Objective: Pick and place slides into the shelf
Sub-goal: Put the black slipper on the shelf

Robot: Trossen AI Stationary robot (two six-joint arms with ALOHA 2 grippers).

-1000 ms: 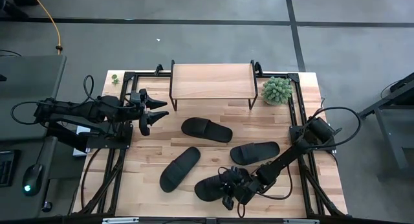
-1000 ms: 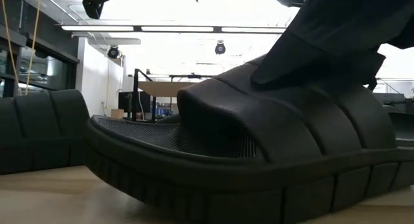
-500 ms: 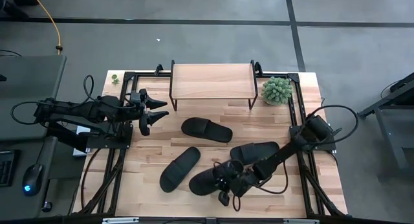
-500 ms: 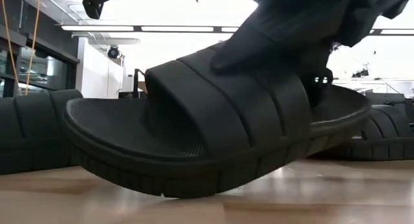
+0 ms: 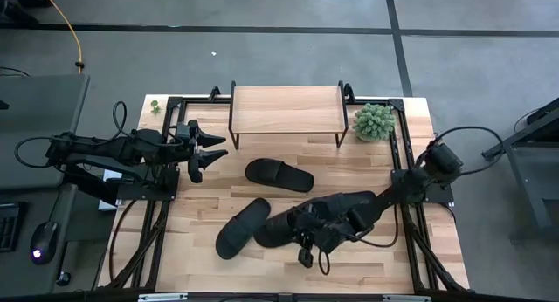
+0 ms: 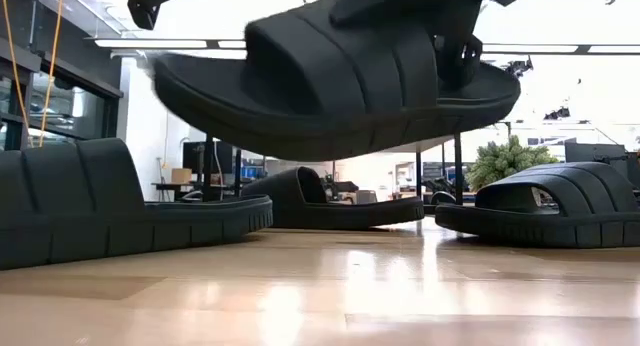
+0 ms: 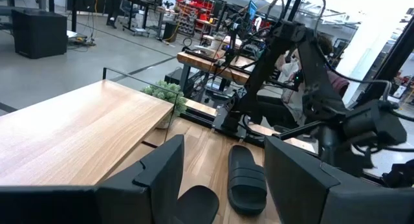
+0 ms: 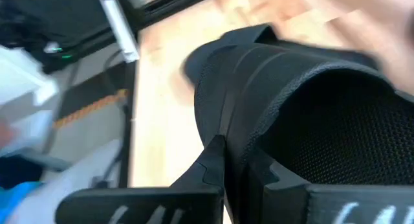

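One slide (image 5: pixel 278 229) hanging clear of table (image 5: pixel 201 193), right gripper (image 5: pixel 306 236) clamping its strap. Three slides lying on table. Shelf (image 5: pixel 286 109) holding nothing. Left gripper (image 5: pixel 208 151) waiting, fingers spread.

- I'm looking into a robotics lab or workshop: a wooden table (image 5: pixel 262 206) on a bare grey concrete floor (image 5: pixel 262 49) marked with dark tape lines.
- Beyond it I see workbenches (image 7: pixel 207 59), cluttered equipment racks (image 7: pixel 200 4) and long ceiling strip lights (image 6: pixel 230 44).
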